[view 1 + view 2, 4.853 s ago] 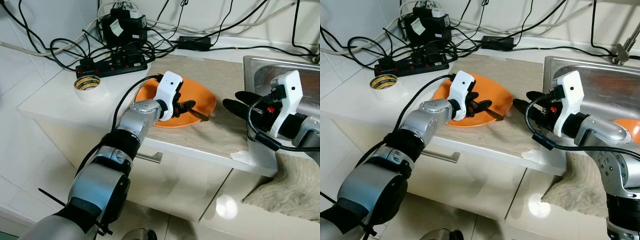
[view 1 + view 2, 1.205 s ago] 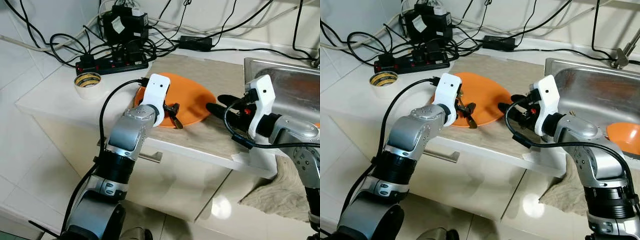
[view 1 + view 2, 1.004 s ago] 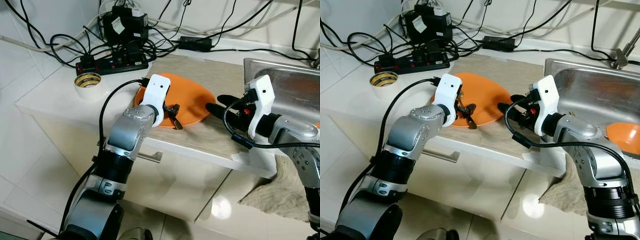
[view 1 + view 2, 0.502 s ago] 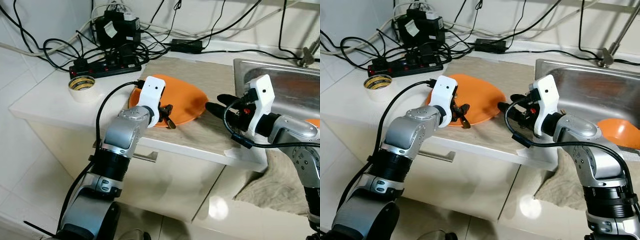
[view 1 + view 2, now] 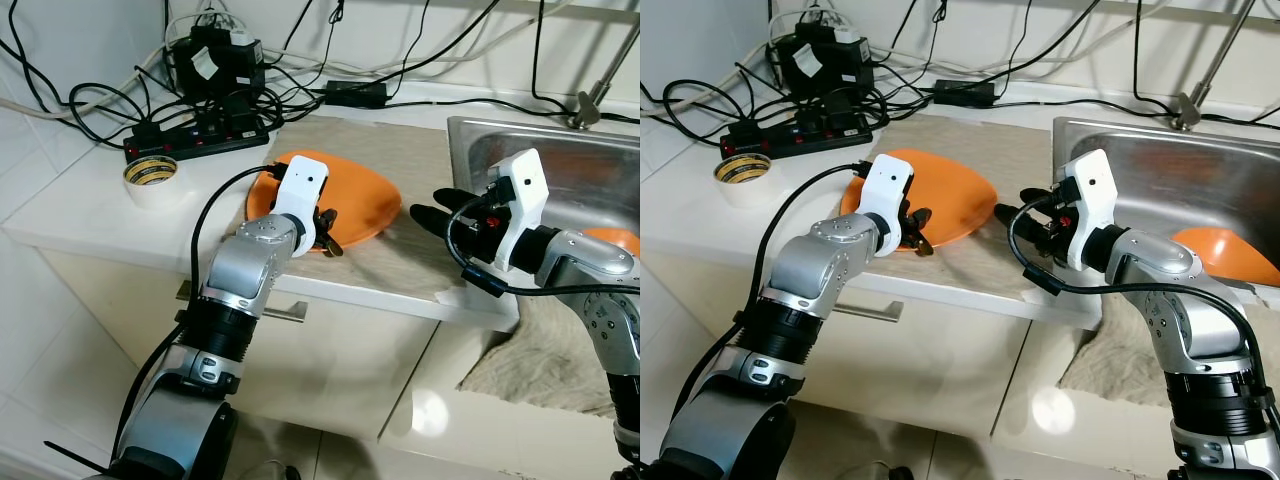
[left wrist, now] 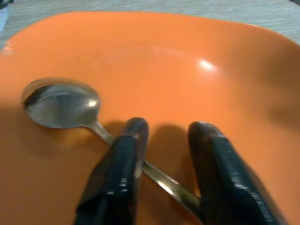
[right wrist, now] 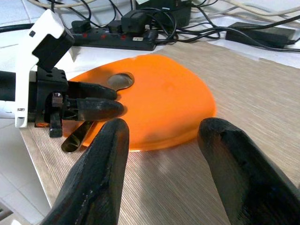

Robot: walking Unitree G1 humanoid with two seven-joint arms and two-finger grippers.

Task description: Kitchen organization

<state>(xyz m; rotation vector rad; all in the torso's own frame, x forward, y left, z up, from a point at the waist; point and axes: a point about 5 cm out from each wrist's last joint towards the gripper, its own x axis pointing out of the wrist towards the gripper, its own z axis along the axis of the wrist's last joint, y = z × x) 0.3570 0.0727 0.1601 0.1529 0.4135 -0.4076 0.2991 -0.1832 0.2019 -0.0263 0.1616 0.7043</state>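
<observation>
While the left gripper [image 5: 322,222] is at a spoon [image 6: 61,104] on the orange plate [image 5: 362,200], wrist views show its fingers open either side of the handle and the right gripper [image 7: 161,140] wide open, empty, nearby.

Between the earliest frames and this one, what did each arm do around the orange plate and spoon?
The right gripper stayed nearly still between the sink and the orange plate and now hovers open at its edge. The left gripper turned over the plate's near side, fingers either side of the spoon handle. The camera shifted too. Plate, tape roll and power strip stayed put.
</observation>
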